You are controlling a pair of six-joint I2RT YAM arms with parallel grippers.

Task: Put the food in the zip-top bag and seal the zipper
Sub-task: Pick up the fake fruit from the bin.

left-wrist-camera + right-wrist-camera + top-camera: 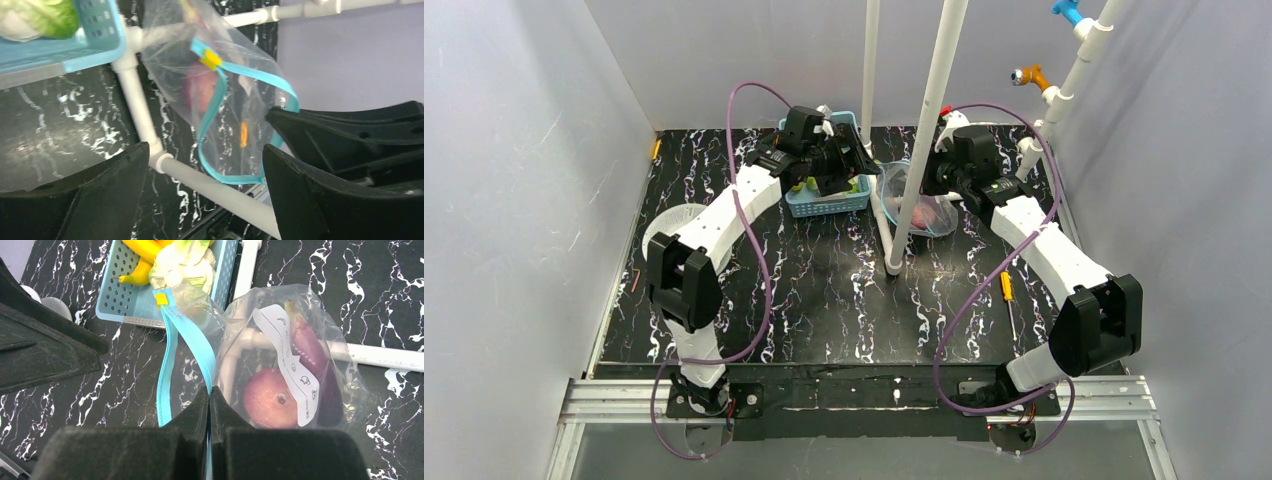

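Observation:
The clear zip-top bag [235,330] hangs with its mouth gaping, and my right gripper [210,390] is shut on one side of its teal zipper [167,365]. Inside the bag lie a red onion [270,400] and a purple eggplant [310,355]. A yellow banana [142,255] rests in the light-blue basket [125,300]. My left gripper [206,150] stands open just in front of the bag's mouth, holding nothing. The zipper loop [260,75] and its yellow slider [211,59] lie ahead of its fingers. From above, the left gripper [854,160] is over the basket [824,205] beside the bag [919,205].
A white pipe frame [924,130] rises between the two arms, and its foot bars [135,95] run under the bag. A white-green cabbage [185,265] sits in the basket. An orange-handled screwdriver [1007,290] lies at the right. A clear round lid [669,225] lies at the left.

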